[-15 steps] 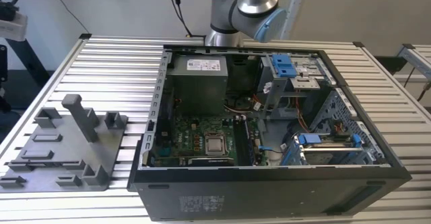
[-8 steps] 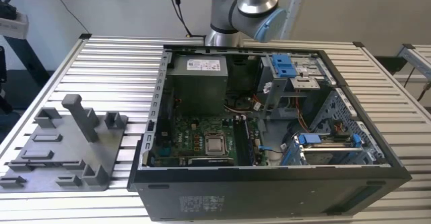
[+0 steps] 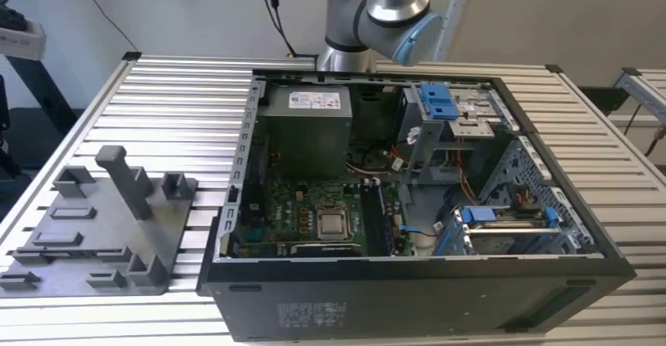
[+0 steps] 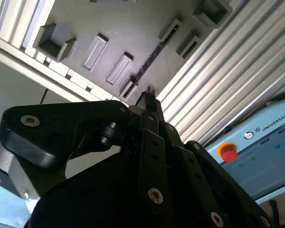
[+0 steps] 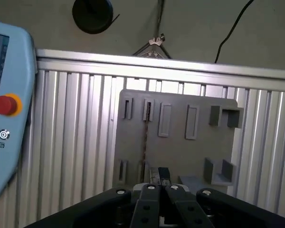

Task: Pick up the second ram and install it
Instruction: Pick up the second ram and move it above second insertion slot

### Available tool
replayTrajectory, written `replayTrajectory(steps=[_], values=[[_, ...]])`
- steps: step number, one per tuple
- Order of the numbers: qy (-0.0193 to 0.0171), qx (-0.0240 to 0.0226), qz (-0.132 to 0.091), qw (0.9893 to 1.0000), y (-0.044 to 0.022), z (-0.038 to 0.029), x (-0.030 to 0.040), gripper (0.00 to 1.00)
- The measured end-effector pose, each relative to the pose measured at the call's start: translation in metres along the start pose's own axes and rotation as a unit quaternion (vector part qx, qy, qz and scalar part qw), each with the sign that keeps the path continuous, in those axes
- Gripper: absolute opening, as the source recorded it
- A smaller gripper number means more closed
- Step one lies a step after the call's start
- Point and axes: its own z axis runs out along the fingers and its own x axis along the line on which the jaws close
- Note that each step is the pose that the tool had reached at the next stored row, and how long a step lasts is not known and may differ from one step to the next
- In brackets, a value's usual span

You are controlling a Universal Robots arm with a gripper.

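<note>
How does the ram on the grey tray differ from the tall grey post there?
Colour: the second ram is dark; the tall post is grey like the tray. Thickness: the ram shows as a thin line; the post is a thick bar. Pose: the ram lies along the tray between two slots; the post stands up from it. Both sit on the tray. The gripper hangs above the tray, near the ram.

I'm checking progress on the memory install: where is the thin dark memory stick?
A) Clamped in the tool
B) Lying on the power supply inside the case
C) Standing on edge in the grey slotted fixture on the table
C: in the first wrist view the second ram stands on edge in a slot of the grey fixture, apart from the tool.
</note>
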Motion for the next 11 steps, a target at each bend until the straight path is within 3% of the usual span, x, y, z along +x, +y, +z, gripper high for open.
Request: replayTrajectory(steps=[9,11], values=[[0.0000,0.0000,0.000,1.0000,0.0000,0.0001,0.0000,0.12],[0.0000,0.0000,0.000,1.0000,0.0000,0.0001,0.0000,0.24]])
